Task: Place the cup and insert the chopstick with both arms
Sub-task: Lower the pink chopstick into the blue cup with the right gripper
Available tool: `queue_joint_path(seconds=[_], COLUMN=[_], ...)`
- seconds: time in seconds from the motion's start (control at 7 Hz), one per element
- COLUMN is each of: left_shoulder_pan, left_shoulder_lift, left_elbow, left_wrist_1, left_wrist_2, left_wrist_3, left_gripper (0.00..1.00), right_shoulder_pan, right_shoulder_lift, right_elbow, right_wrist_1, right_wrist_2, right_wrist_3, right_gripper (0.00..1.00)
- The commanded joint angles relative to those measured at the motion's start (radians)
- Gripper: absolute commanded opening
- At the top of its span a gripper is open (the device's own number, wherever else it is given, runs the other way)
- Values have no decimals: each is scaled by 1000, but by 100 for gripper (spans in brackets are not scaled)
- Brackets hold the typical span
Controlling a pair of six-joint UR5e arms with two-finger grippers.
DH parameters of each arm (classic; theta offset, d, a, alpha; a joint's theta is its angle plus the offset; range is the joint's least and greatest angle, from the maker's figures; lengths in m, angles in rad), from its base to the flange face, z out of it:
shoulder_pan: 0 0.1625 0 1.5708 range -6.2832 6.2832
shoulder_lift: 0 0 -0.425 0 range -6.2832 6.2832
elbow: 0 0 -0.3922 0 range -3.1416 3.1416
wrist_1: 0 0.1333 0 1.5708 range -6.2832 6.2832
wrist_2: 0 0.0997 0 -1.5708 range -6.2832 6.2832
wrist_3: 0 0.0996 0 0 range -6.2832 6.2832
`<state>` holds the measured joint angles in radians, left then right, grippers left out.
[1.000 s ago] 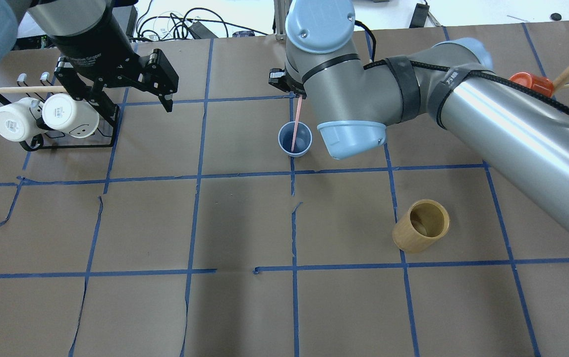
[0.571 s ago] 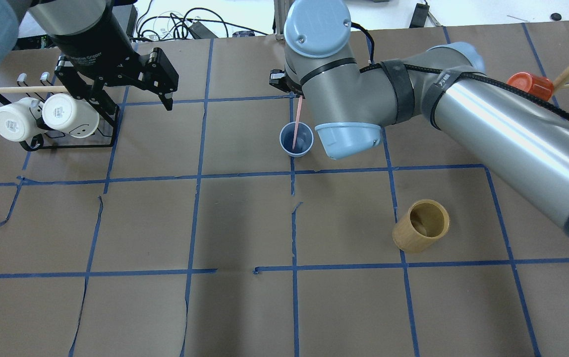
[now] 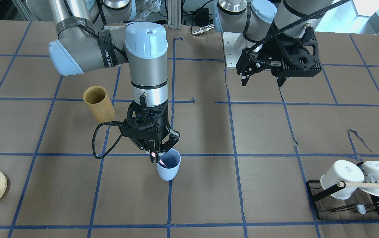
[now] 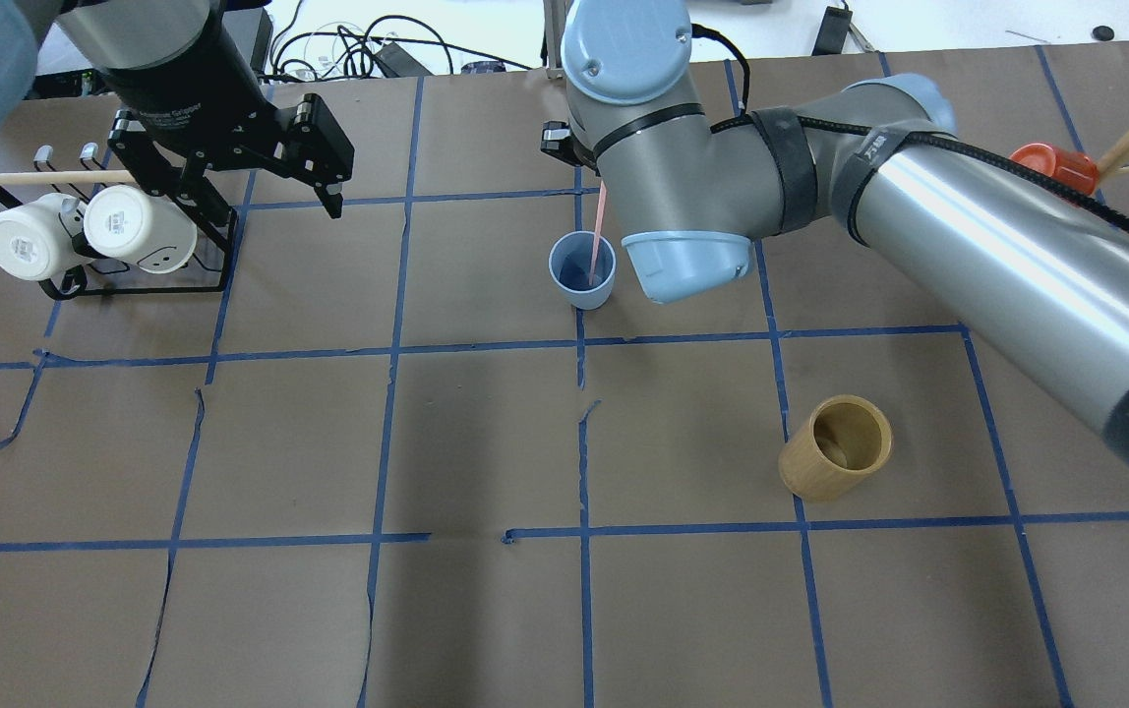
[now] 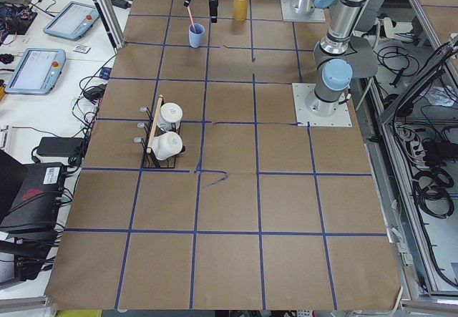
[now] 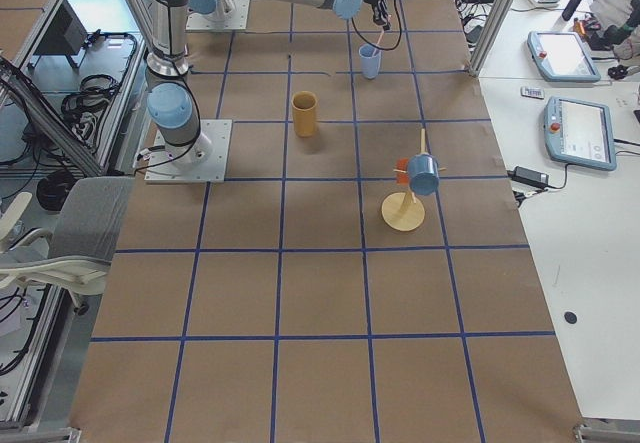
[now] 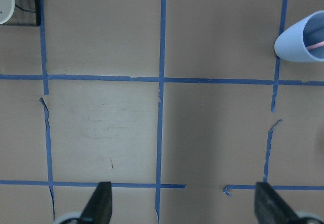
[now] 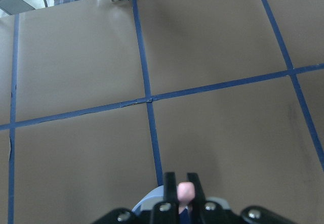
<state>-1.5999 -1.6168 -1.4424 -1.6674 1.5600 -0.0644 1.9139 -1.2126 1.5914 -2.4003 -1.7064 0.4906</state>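
The light-blue cup stands upright on the brown table, also seen in the front view and at the left wrist view's right edge. My right gripper hangs just above the cup's rim, shut on the pale-pink chopstick. The stick's lower end is inside the cup. The right wrist view shows both fingers pinching the stick's top. In the overhead view my right gripper is hidden under its wrist. My left gripper is open and empty, well to the cup's left near the mug rack.
A tan bamboo cylinder stands to the right and nearer the robot. A black rack with two white mugs and a wooden rod is at the far left. A wooden stand with an orange cup is at the far right.
My right gripper with the chopstick has shifted slightly right and away from the robot, so the stick stands steeper in the cup. The left arm has not moved.
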Motion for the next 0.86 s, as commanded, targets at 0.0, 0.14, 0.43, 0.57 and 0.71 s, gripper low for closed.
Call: queue_joint_path(seconds=[0.0, 0.14, 0.43, 0.57, 0.71], left_shoulder_pan=[0, 0, 0, 0, 0], left_shoulder_lift=[1, 2, 3, 2, 2], left_elbow=[-1, 0, 0, 0, 0], left_wrist_1=[-2, -2, -2, -2, -2], left_wrist_2=[0, 2, 2, 0, 0], left_wrist_3=[-2, -2, -2, -2, -2], left_gripper=[100, 100, 100, 100, 100], right_shoulder_pan=[0, 0, 0, 0, 0], right_shoulder_lift=[1, 2, 7, 7, 5], right_elbow=[21, 22, 41, 42, 39], right_wrist_1=[-22, -26, -37, -37, -30], right_wrist_2=[-1, -1, -4, -18, -15], right_wrist_3=[-1, 2, -1, 2, 8], right_gripper=[0, 0, 10, 66, 76])
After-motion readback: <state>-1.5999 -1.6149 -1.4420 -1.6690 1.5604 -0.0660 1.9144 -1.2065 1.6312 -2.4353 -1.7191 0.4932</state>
